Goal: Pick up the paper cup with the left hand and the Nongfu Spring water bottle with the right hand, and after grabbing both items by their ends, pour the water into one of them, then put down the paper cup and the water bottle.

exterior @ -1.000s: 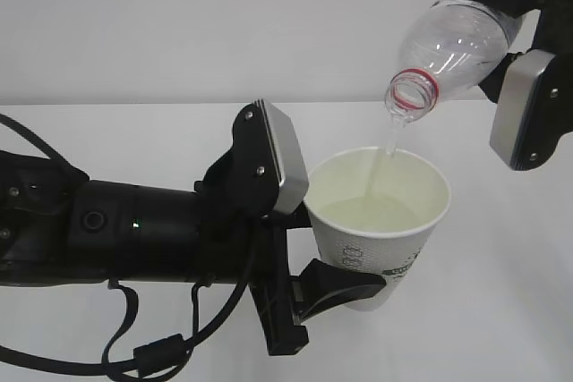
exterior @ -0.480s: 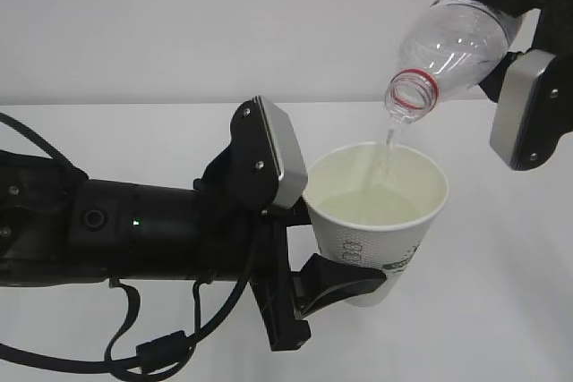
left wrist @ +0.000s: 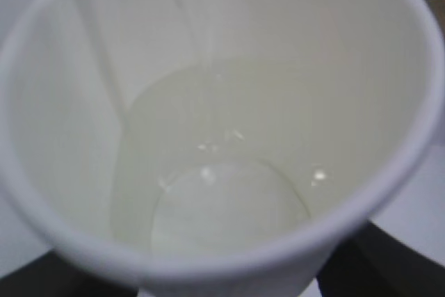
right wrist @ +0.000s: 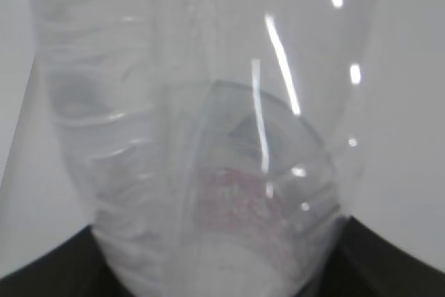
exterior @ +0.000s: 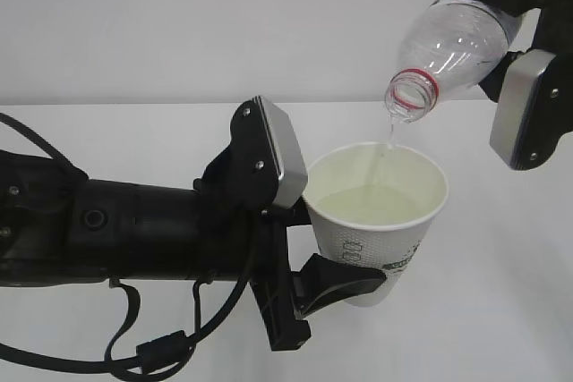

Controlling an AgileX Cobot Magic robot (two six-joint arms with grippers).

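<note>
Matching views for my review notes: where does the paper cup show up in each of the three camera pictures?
Exterior view: the paper cup sits centre-right, gripped by the left hand, under the tilted Nongfu Spring water bottle.
Left wrist view: the paper cup fills the frame, seen from above.
Right wrist view: not clearly in it; the bottle fills the picture.
Shared landmark: the water pooled in the cup, also in the left wrist view.

A bare test setup, likely a lab: a plain white counter (exterior: 501,310) fills the lower frame and a blank pale wall (exterior: 179,24) the upper half, with a black robot arm (exterior: 116,230) and looping cables (exterior: 152,346) at lower left.
</note>
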